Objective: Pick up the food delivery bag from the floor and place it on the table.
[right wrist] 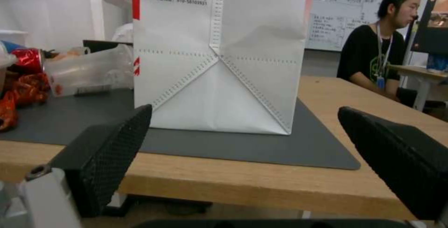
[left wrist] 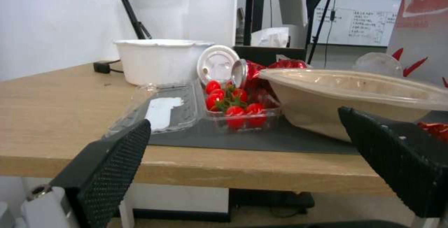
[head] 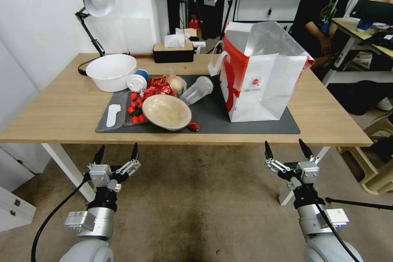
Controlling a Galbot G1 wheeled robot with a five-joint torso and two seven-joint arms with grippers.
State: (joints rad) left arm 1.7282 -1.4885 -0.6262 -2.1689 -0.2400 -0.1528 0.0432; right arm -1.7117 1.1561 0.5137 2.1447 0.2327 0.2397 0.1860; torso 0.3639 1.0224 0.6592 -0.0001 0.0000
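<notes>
One counter (head: 61,110) carries one white bag (head: 262,86), red-sided and foil-lined, upright on the mat (head: 249,125) toward the right edge. The right wrist view shows its stitched folds. Two bowls (head: 166,111) lie left. Left end effector (head: 116,156) and right end effector (head: 286,149) hang below the front edge, spread wide, empty.

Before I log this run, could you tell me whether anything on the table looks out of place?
A clear plastic cup lies tipped on its side on the dark grey mat, beside the upright white delivery bag.
</notes>
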